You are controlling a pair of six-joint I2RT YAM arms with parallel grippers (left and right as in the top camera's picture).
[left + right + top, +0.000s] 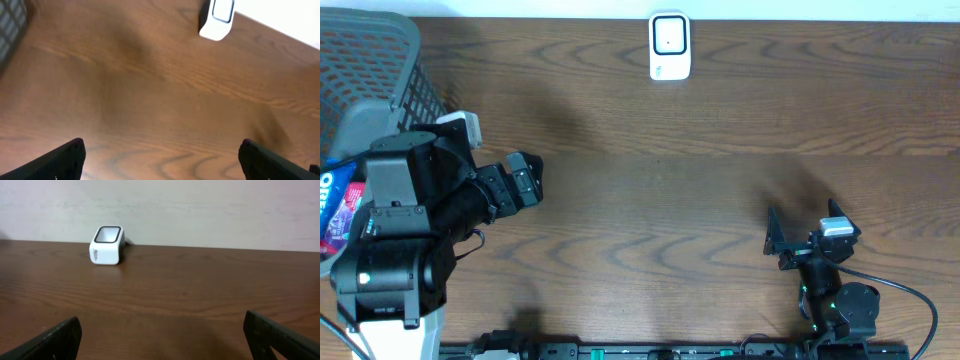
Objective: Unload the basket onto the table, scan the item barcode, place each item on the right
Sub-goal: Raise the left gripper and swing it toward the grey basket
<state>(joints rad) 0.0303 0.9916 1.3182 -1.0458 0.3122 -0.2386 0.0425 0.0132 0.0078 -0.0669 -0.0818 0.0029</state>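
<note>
A white barcode scanner (pixel 669 45) with a dark window stands at the far edge of the wooden table, also seen in the left wrist view (pixel 217 19) and the right wrist view (pixel 106 245). Colourful packaged items (pixel 334 208) lie in the grey basket (pixel 380 60) at the far left, partly hidden by the left arm. My left gripper (pixel 527 176) is open over bare wood beside the basket, with nothing between its fingers (pixel 161 145). My right gripper (pixel 782 240) is open and empty near the front right (pixel 162 322), facing the scanner from afar.
The basket's mesh wall (pixel 10 20) shows at the top left of the left wrist view. A pale wall (pixel 200 205) runs behind the table's far edge. Wood grain table (pixel 670 200) lies between both arms and the scanner.
</note>
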